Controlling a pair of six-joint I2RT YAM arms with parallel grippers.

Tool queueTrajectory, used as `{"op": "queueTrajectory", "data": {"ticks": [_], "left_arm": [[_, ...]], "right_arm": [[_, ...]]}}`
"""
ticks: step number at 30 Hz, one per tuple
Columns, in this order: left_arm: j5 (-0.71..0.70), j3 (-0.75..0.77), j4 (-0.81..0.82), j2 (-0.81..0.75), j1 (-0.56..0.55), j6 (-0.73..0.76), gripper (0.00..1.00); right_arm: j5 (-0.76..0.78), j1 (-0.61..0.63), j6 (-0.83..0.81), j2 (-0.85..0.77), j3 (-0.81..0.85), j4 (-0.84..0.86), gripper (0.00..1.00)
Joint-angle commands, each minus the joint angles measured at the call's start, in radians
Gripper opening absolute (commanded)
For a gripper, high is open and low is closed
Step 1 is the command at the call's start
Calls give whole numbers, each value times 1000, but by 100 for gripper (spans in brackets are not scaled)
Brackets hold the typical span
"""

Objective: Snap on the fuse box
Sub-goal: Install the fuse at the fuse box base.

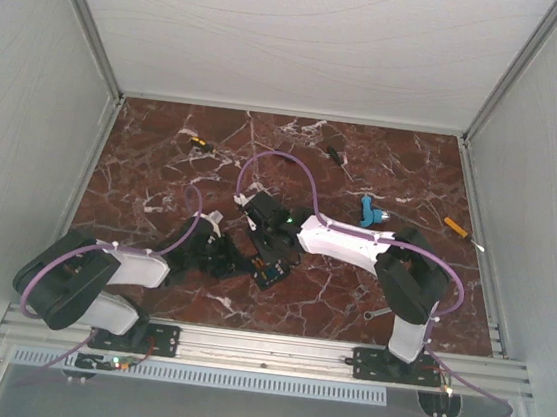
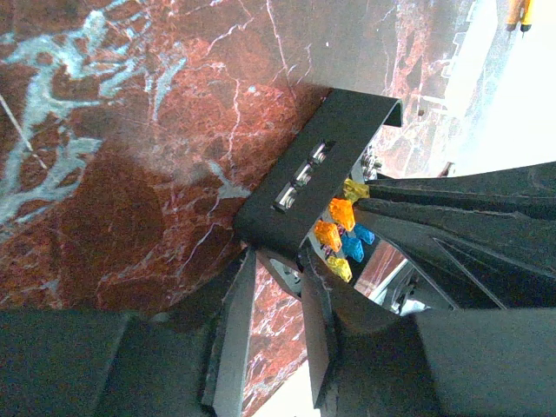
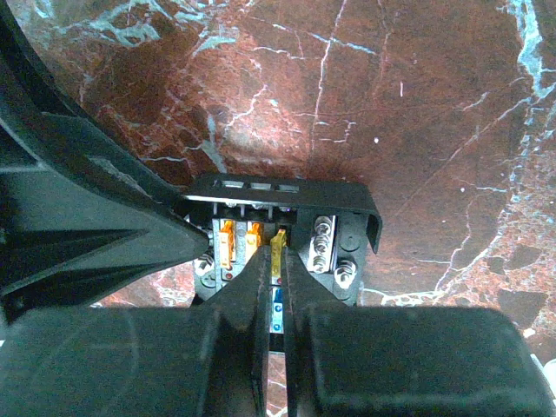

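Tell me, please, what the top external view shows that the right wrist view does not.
Only the top external view shows the left arm and right arm in full, plus the blue plastic piece and an orange-handled screwdriver lying off to the right. Only the right wrist view shows the orange fuses and metal screw terminals inside the fuse box. Both show that box, the right gripper shut over it, and the red marble table.

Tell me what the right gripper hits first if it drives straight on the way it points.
The fuse box: the right gripper, shut, points into it, with its tips by the yellow fuse. The view does not show depth well enough to tell whether they touch it.
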Motion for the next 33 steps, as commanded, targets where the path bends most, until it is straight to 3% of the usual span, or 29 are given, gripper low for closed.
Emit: {"op": "queueTrajectory", "data": {"ticks": [1,17,25,30,33], "left_arm": [[-3,21,18,0,6,-7,27],[-5,23,15,0,6,1,27],[15,39,2,-23,-9,20,27],[7,41,-19,-68,-13,31,28],[6,47,-48,-95,-15,45,28]], "right_arm": [[49,-6,-13,127,-94,-161,0],[101,-12,-42,269,45,-170,0],[66,5,-28,107,-76,-146,0],[70,10,-25,-8,-37,-136,0],[80,10,-35,-28,-9,-137,7]]}}
